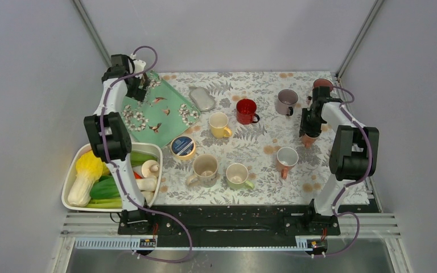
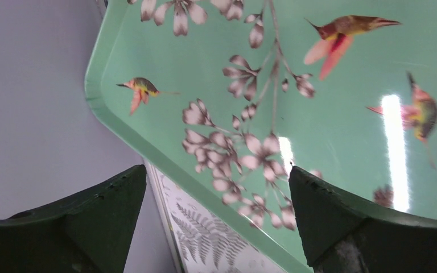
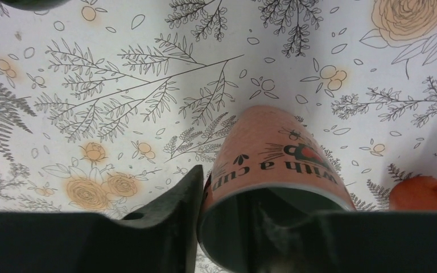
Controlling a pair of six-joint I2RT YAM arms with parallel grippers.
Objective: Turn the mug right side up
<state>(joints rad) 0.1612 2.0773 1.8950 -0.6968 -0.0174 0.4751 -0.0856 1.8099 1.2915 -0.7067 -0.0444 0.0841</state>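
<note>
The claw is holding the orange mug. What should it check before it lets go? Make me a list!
1. Right claw grips the mug by its rim: ok.
2. Mug's opening faces up toward the wrist camera: ok.
3. Mug's bottom resting on the table: cannot tell.
4. Nearest pink mug stands apart from it: ok.
5. Left claw out of the way, open over the green tray: ok.

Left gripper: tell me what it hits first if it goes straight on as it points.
Most likely the green floral tray: the left gripper, jaws open, points at its surface near the rim, with nothing visible between them. How far off the tray lies cannot be judged.
</note>
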